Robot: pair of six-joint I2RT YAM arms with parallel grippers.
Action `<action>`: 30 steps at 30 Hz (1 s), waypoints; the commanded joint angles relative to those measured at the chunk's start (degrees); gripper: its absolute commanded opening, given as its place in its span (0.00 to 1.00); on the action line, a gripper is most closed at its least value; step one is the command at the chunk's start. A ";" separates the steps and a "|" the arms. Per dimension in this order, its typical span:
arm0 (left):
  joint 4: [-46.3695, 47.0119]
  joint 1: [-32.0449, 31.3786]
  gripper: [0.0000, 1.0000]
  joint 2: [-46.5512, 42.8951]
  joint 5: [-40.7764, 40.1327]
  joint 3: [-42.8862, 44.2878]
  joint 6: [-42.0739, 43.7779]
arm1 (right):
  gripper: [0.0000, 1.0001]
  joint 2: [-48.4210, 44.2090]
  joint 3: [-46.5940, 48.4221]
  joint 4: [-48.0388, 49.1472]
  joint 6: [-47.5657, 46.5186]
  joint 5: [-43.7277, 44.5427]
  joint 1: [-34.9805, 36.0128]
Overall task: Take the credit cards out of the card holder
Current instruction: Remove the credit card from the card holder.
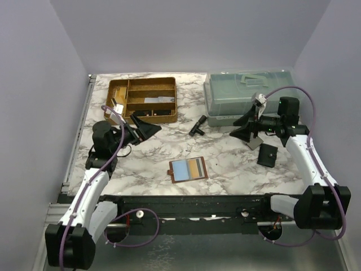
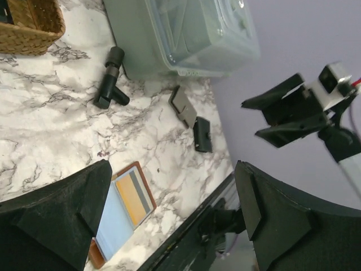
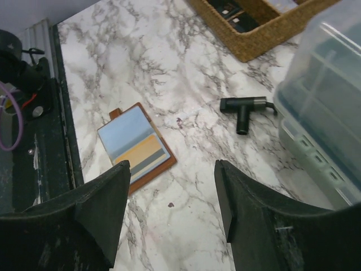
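The reddish-brown card holder (image 1: 203, 175) lies open and flat on the marble table, near the front middle. Credit cards sit in it: a light blue one (image 1: 179, 169) on the left and tan/orange ones (image 1: 195, 167) beside it. The holder also shows in the left wrist view (image 2: 145, 182) and the right wrist view (image 3: 153, 171). My left gripper (image 1: 148, 125) is open and empty, raised behind and left of the holder (image 2: 172, 169). My right gripper (image 1: 240, 127) is open and empty, raised behind and right of it (image 3: 172, 166).
A gold-brown divided tray (image 1: 142, 100) stands at the back left and a clear lidded plastic box (image 1: 248, 96) at the back right. A black T-shaped tool (image 1: 198, 125) lies between them. A grey flat square piece (image 2: 183, 105) and a small black pouch (image 1: 267, 154) lie at the right.
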 commanded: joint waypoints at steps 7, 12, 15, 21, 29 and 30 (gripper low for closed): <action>-30.65 -11.52 0.99 -5.81 -24.56 8.54 23.25 | 0.77 -10.86 -5.34 5.10 3.49 2.24 -6.57; -29.68 -11.54 0.99 -4.43 -20.35 7.75 23.53 | 0.83 -17.70 -9.00 5.06 3.39 5.72 -6.55; -27.40 -11.58 0.99 -5.96 -19.05 5.59 22.58 | 0.85 -19.23 -10.40 4.34 2.74 5.65 -6.99; -25.40 -11.59 0.99 -6.96 -18.22 4.49 23.56 | 0.87 -20.72 -13.52 7.55 5.34 4.24 -10.75; -20.02 -11.39 0.99 -2.88 -9.40 2.69 16.73 | 0.89 -20.39 -15.55 5.75 2.77 -2.34 -11.32; -19.69 -11.48 0.99 -2.64 -8.10 2.27 15.55 | 0.89 -19.75 -15.37 5.46 2.53 -3.36 -11.33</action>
